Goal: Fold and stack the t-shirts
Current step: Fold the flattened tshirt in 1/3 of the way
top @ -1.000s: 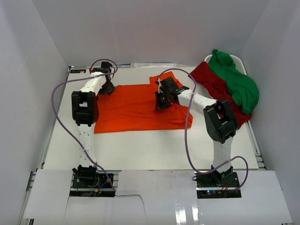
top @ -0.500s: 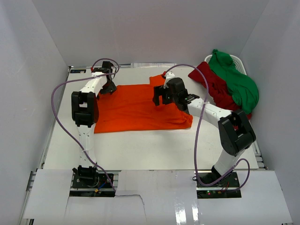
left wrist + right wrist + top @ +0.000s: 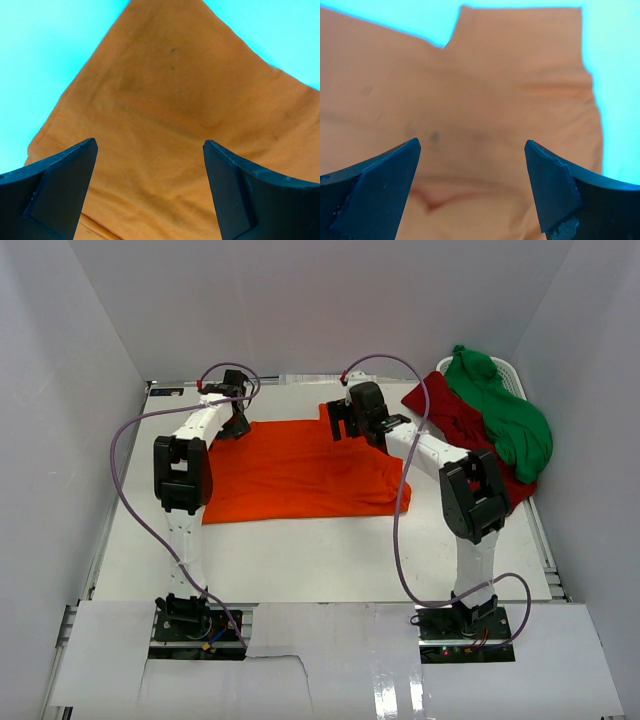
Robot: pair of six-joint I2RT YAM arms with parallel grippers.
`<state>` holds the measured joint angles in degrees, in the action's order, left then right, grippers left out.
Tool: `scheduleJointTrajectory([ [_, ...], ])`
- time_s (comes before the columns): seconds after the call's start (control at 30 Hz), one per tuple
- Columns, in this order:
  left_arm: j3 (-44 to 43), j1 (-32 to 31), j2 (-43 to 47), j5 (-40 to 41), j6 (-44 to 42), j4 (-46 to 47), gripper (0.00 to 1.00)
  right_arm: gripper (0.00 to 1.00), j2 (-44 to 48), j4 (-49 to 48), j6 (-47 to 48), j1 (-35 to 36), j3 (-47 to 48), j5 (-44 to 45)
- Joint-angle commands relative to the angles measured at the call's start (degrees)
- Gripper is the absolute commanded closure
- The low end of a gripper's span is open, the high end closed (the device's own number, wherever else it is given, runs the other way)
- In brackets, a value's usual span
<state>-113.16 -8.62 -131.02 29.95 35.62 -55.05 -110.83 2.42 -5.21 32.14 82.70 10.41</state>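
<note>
The bright orange t-shirt lies spread flat in the middle of the table, with a sleeve sticking out at its far edge. The dark red t-shirt and the green t-shirt are heaped together at the far right. My left gripper hovers open over the orange shirt's far left corner, nothing between its jaws. Over the far sleeve area hangs my right gripper, also open and empty, with orange cloth just beneath.
A white basket holds the red and green heap at the back right corner. White walls close in the table on three sides. Purple cables loop from both arms.
My right gripper opened, let go of the orange shirt and moved back toward the far sleeve. The left gripper stayed open at its corner.
</note>
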Motion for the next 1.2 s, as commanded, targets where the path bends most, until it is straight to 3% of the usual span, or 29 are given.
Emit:
scheduleJointTrajectory([
  [0.0,0.49,0.1,6.13,3.7,1.03,0.64,0.02,0.09,-4.29,4.79,3.54,-2.69,10.28,3.12],
  [0.17,0.84,0.1,6.92,3.88,1.39,0.73,0.02,0.1,-8.52,7.6,4.78,-5.59,17.49,2.42],
  [0.33,2.15,-0.08,8.85,2.4,1.04,0.38,0.02,0.05,-13.98,18.58,2.84,-8.58,26.73,-1.61],
  [0.4,3.3,-0.78,12.36,2.39,0.69,0.12,0.02,0.05,-9.87,17.72,2.58,-8.67,22.8,-3.98],
  [0.53,6.88,-4.12,19.74,3.62,1.12,-2.78,0.02,0.08,0.77,11.74,0.82,-8.67,6.12,-7.59],
  [0.6,10.58,-4.91,24.99,2.83,1.3,-3.4,0.02,0.09,4.82,13.74,0.03,-8.59,3.8,-9.43],
  [0.8,31.66,-5.52,35.55,-7.09,4.45,-2.44,0.02,0.1,10.71,23.77,-0.5,-7.18,-2.88,-13.05],
  [1.0,44.42,-6.84,39.35,-9.56,6.22,1.78,0.02,0.09,13.71,24.83,-1.64,-4.99,-11.23,-12.61],
  [1.17,46.45,-7.37,37.51,-8.95,7.45,2.84,0.02,0.07,14.41,24.66,-2.43,-3.23,-14.84,-12.35],
])
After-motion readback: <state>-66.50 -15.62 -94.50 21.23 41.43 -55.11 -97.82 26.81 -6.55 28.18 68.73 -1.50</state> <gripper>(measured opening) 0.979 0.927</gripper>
